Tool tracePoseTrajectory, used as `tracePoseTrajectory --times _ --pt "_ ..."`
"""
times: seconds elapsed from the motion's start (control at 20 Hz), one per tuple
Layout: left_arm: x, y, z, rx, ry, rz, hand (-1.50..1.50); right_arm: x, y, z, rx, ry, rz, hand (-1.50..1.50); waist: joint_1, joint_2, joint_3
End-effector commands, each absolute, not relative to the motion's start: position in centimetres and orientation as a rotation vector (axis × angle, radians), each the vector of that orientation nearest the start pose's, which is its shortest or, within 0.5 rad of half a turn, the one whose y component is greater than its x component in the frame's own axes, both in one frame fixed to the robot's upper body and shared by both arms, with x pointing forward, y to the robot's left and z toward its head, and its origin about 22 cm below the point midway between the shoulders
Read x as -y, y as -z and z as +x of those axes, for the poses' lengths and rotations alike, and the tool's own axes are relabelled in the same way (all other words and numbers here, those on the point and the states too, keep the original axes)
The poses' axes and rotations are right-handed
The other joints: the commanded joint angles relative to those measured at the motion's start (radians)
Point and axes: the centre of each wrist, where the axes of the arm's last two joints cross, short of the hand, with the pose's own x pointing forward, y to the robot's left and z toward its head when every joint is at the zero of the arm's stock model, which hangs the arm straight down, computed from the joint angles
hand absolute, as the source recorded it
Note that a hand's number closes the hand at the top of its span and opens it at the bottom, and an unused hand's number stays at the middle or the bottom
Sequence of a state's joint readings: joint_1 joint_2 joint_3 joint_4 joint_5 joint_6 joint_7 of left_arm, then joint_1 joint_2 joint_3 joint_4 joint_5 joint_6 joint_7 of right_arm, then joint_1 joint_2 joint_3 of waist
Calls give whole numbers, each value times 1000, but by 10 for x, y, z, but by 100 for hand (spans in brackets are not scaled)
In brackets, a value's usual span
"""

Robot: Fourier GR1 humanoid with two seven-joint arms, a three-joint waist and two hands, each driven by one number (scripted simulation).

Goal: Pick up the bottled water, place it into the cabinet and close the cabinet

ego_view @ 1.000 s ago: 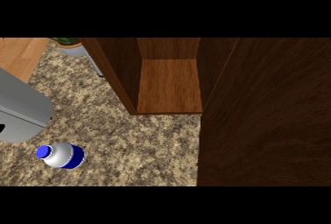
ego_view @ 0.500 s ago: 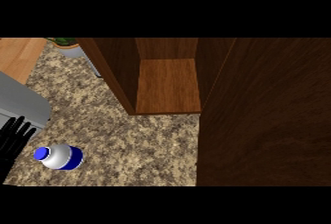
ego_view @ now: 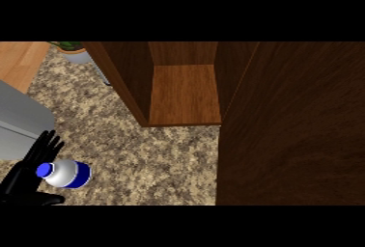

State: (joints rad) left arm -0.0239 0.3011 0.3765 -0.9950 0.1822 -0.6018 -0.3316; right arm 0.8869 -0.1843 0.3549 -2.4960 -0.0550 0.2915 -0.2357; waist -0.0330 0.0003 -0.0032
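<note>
The bottled water (ego_view: 65, 173), clear with a blue cap and a blue band, stands on the speckled counter at the lower left. My left hand (ego_view: 27, 174) is right beside it on its left, fingers straight and pointing up, thumb out below the bottle. The hand is open and is not curled round the bottle. The wooden cabinet (ego_view: 184, 94) stands open at the top middle, its shelf bare. Its open door (ego_view: 292, 125) fills the right side of the view. My right hand does not show.
A grey appliance (ego_view: 18, 123) sits at the left edge, just above my left hand. A small potted plant (ego_view: 73, 49) stands at the top left, beside the cabinet's left wall. Wooden floor (ego_view: 18, 60) shows beyond the counter's left edge.
My left hand has come up from the lower left edge and moved right, now reaching the bottle's left side. The bottle and the cabinet have not moved.
</note>
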Motion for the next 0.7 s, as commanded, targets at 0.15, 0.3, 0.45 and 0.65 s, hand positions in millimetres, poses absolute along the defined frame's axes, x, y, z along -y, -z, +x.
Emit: tracePoseTrajectory --times 0.15,0.3,0.45,0.65 --pt "-393 113 214 1486 -18 -235 -150 229 -141 35 1924 -239 308 -150 -5 2 0" --pt "-392 127 205 1485 -20 -248 -150 226 -149 37 1945 -241 313 -150 0 5 -2" --pt "-382 137 201 1494 -34 -296 -150 227 -152 29 1936 -244 345 -150 -7 2 -2" --pt "-379 144 197 1534 -39 -278 150 228 -148 30 1933 -242 348 -150 0 3 -2"
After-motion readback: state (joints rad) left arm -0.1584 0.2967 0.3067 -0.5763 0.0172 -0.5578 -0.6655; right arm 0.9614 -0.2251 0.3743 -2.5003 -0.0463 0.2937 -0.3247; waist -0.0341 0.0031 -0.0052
